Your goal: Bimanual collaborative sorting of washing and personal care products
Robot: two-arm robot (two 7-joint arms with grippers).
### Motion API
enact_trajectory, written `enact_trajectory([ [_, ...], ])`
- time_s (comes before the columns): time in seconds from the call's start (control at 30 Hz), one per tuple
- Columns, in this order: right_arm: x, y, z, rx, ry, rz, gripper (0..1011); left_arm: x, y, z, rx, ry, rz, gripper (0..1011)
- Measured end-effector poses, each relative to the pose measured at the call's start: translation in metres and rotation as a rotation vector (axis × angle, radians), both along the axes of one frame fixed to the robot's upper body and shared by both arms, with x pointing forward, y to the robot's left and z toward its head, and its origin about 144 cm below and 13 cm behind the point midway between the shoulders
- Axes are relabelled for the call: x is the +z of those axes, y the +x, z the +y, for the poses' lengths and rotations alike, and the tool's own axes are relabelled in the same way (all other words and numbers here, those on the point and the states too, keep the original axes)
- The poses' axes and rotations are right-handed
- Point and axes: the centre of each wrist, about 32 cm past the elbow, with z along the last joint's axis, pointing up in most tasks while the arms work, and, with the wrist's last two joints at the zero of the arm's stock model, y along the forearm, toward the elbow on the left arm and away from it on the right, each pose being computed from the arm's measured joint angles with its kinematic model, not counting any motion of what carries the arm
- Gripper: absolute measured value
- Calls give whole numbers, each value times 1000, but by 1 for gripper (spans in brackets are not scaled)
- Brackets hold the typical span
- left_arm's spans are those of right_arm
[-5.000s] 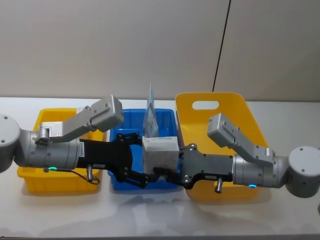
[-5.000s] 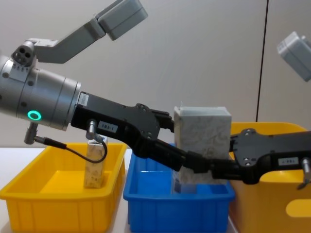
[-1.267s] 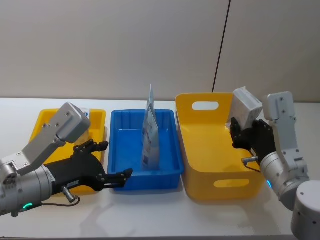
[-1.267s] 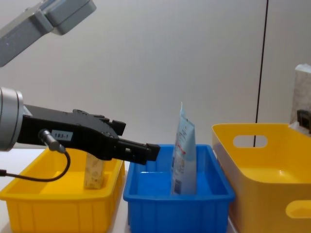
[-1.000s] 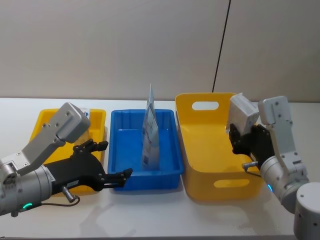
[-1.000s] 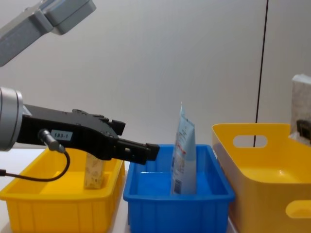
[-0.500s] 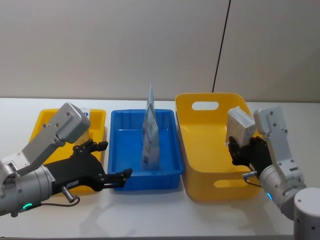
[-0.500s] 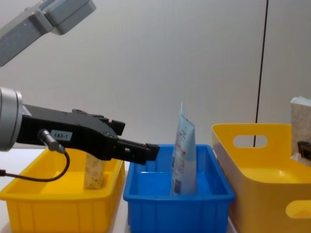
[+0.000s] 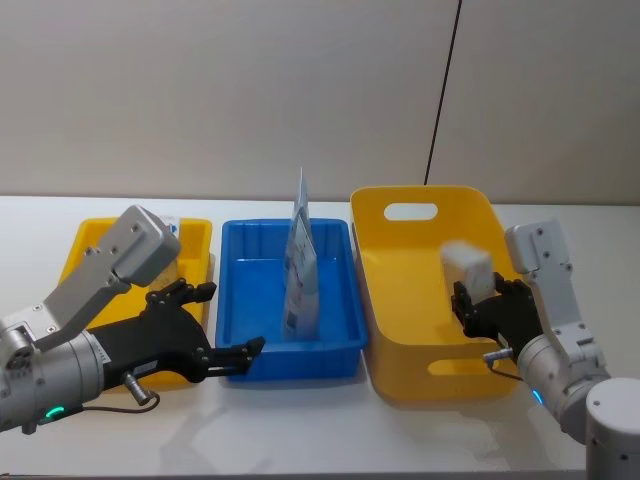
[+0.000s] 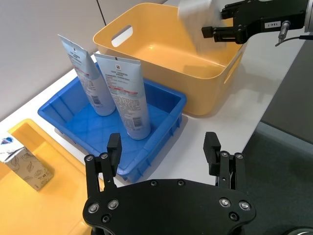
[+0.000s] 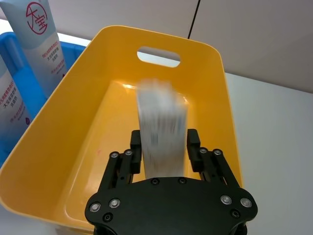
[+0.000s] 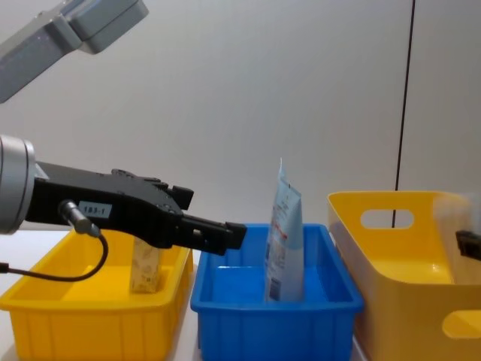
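A cream speckled carton [image 9: 468, 265] shows as a blur inside the tall yellow bin [image 9: 400, 345], just ahead of my right gripper [image 9: 487, 297], which is open. In the right wrist view the blurred carton [image 11: 162, 125] sits between the spread fingers [image 11: 136, 151] while the bin stays sharp. Two pale blue tubes [image 10: 88, 73] [image 10: 127, 93] stand upright in the blue bin [image 10: 58, 115]. Another carton [image 10: 27, 166] stands in the low yellow bin [image 12: 90, 316]. My left gripper [image 9: 230, 318] hangs open and empty at the blue bin's front left corner.
Three bins stand side by side on the white table [image 9: 320, 440]: the low yellow bin on the left, the blue bin [image 9: 335, 355] in the middle, the tall yellow bin on the right. A black cable [image 9: 445, 90] runs down the wall behind.
My right gripper came down over the tall yellow bin with the carton and opened; the carton now blurs as it leaves the fingers. The left arm has drawn back.
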Motion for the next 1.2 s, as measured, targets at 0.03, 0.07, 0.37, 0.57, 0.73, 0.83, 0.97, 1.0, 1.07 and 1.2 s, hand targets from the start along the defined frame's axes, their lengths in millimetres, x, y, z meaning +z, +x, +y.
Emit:
enact_trajectory([
  [0.03,0,0,0,0,0,1,510,0,0,0,0,0,0,1002],
  [0.07,0,0,0,0,0,2,541,0,0,0,0,0,0,1001],
  [0.37,-1,0,0,-1,1,7,825,0,0,0,0,0,0,1001],
  [0.57,-1,0,0,-1,1,9,991,0,0,0,0,0,0,1001],
  [0.73,-2,0,0,-1,2,11,1003,0,0,0,0,0,0,1001],
  [0.83,-2,0,0,-1,2,11,1003,0,0,0,0,0,0,1001],
  [0.97,-2,0,0,-1,2,12,1003,0,0,0,0,0,0,1001],
  [1.0,-2,0,0,-1,2,12,1003,0,0,0,0,0,0,1001],
  [1.07,-2,0,0,-1,2,12,1004,0,0,0,0,0,0,1001],
  [1.2,-2,0,0,-1,2,12,1004,0,0,0,0,0,0,1002],
])
